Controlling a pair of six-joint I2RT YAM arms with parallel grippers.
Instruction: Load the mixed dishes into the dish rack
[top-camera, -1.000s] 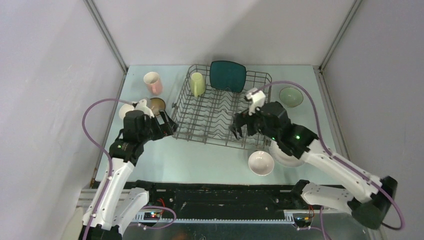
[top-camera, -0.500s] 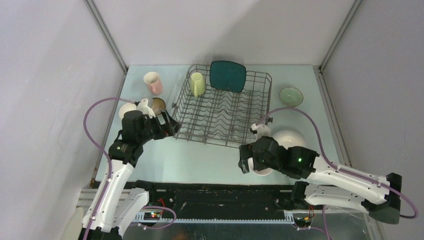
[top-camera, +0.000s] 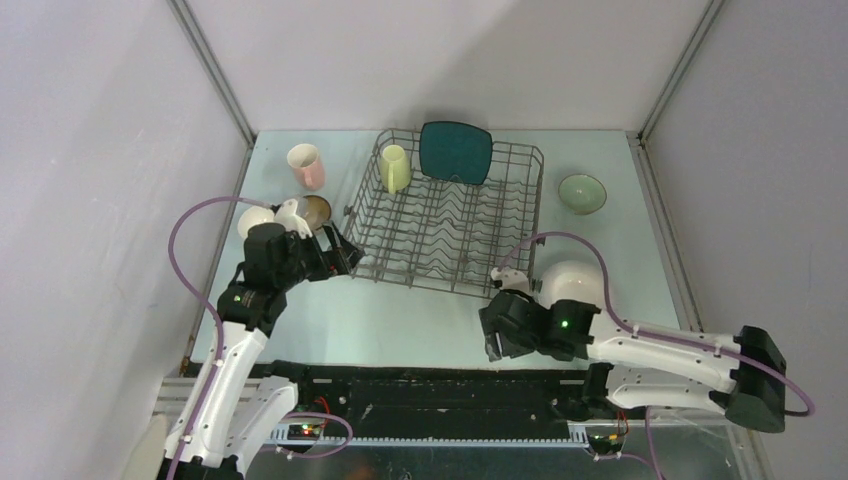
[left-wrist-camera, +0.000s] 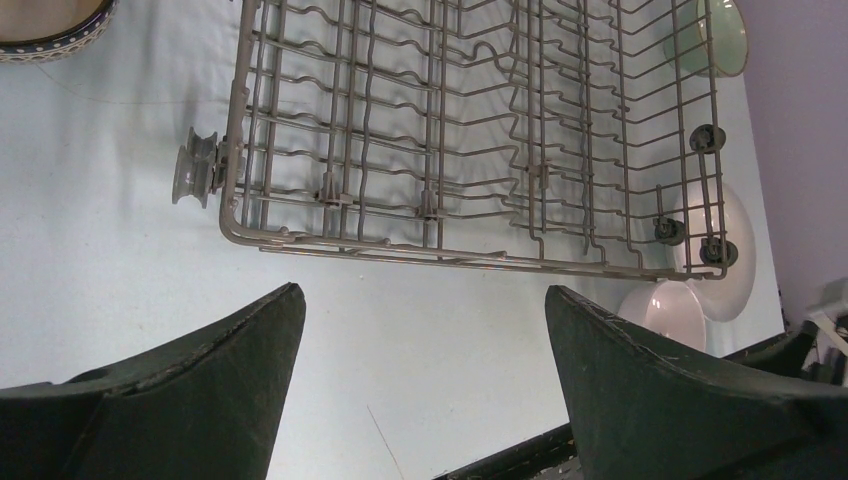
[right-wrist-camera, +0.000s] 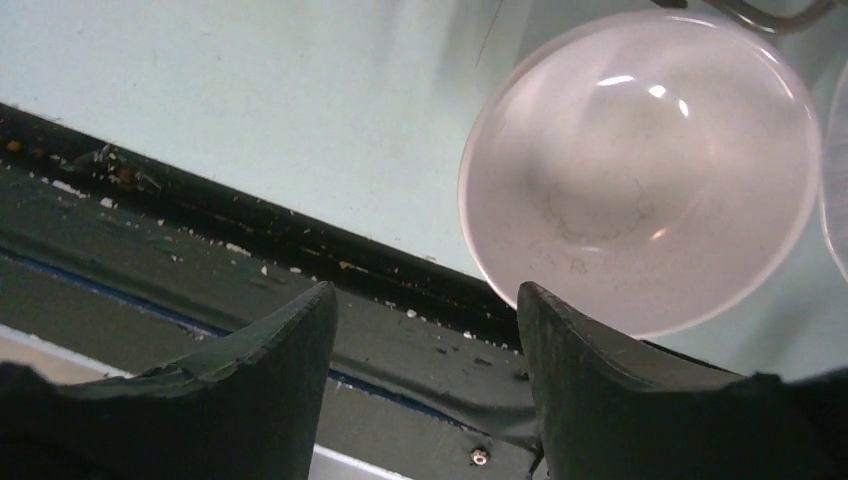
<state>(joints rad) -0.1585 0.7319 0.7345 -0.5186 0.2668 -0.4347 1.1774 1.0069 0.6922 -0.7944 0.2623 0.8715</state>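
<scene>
The dish rack stands mid-table with the teal square plate and the yellow-green mug at its far side. My right gripper hangs low at the near table edge, open, over a white bowl. The bowl lies just beyond its right fingertip, with nothing between the jaws. A white round plate lies next to that bowl. My left gripper is wide open and empty by the rack's near left corner.
The pink cup, another white bowl and the dark brown bowl sit left of the rack. A pale green bowl lies to its right. The black front rail runs under my right fingers.
My right arm swung from above the rack's right side down to the near edge at the white bowl, and its jaws narrowed. The left arm stayed put.
</scene>
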